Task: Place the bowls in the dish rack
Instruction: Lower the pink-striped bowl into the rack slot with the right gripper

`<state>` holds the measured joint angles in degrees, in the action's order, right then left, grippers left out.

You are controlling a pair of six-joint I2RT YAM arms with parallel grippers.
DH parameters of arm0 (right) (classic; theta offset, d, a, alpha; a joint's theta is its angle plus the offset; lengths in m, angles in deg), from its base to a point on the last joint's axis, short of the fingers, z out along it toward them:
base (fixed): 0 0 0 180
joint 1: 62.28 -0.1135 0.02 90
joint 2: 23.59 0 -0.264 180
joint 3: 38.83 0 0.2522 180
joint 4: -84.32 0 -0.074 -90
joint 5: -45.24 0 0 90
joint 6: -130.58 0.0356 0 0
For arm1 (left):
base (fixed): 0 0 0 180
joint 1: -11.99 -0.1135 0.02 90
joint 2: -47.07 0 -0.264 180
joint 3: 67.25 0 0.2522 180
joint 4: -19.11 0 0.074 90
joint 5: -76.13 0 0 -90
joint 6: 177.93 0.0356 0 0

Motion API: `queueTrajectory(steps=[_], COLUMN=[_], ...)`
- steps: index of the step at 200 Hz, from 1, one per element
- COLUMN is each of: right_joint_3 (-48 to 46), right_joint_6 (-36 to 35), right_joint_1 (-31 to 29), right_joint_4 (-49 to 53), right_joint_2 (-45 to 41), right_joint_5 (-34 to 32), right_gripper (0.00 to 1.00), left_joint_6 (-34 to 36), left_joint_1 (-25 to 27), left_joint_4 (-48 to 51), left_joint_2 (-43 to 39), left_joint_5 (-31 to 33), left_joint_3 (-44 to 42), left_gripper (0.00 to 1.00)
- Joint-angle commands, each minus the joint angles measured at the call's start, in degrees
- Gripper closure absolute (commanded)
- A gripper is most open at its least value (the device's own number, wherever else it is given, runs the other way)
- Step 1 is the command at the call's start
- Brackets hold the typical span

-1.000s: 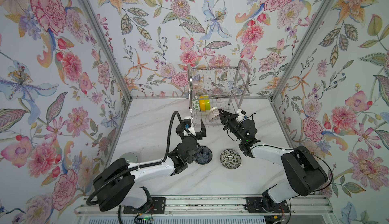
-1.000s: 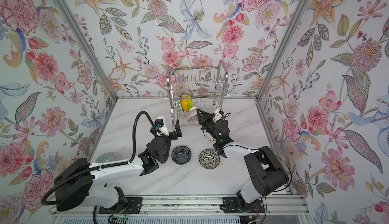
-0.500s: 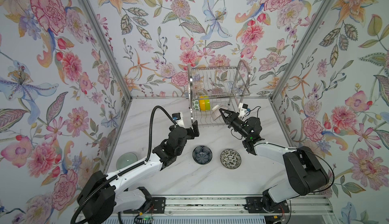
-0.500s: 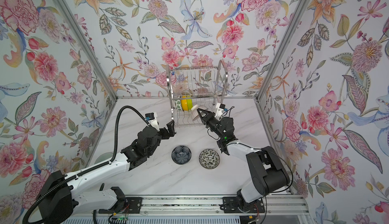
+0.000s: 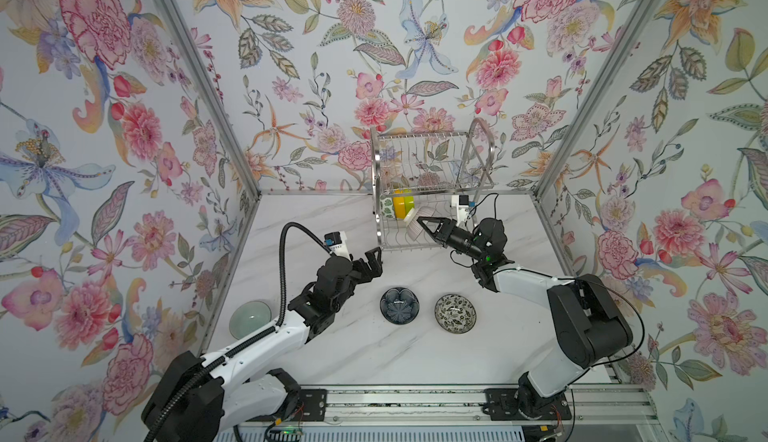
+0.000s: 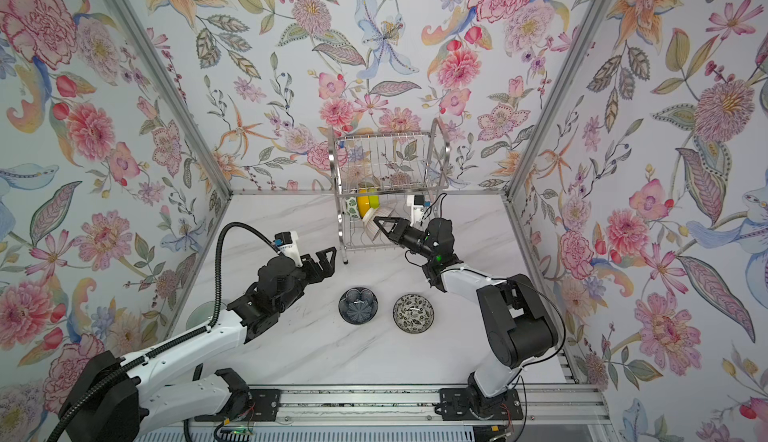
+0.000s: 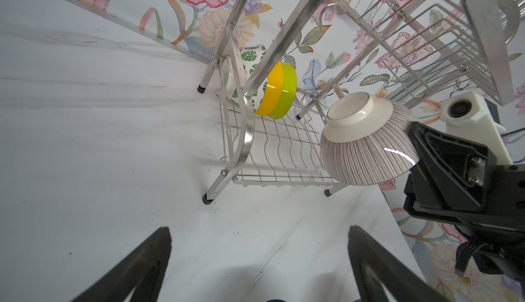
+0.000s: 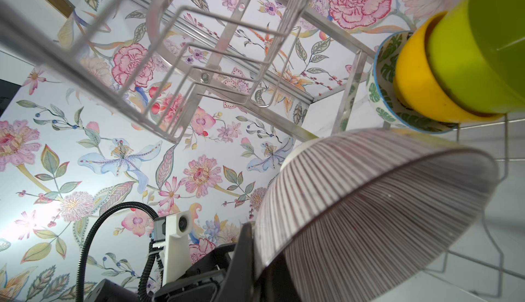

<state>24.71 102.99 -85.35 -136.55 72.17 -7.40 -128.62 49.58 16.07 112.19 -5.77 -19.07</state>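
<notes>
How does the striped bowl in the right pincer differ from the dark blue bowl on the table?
The striped bowl is clamped at its rim by the right pincer; the dark blue bowl lies free. The striped bowl is tipped sideways at the dish rack; the dark blue bowl sits mouth up on the table. The striped bowl is pale, finely lined; the dark blue bowl shows petals. Both are small and round.

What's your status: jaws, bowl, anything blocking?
Left jaws open, empty. Right jaws shut on rim of brown-striped white ceramic bowl, tilted at lower shelf of two-tier steel wire dish rack. Slots beside lime green round bowl free.
</notes>
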Motion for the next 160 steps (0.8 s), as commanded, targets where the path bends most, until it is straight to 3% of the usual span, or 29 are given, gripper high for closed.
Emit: queueTrajectory(steps=[1, 65, 160], right_joint_3=[4.1, 9.3, 18.1], right_joint_6=[-4.0, -6.8, -16.4], right_joint_1=[-0.9, -1.7, -1.7], right_joint_4=[-1.2, 2.0, 13.8], right_joint_2=[1.8, 7.9, 14.1], right_joint_5=[2.9, 7.4, 16.4], right_gripper=[1.00, 1.00, 1.00], left_joint_6=[-2.6, -5.6, -7.8], left_joint_1=[-0.8, -2.3, -3.1], left_joint_4=[-2.0, -3.7, -8.6], left_joint_2=[-1.1, -1.2, 0.8], left_joint_5=[-3.5, -6.0, -9.3], left_joint_3=[-1.3, -3.6, -5.1], left_gripper=[0.01, 0.01, 0.01])
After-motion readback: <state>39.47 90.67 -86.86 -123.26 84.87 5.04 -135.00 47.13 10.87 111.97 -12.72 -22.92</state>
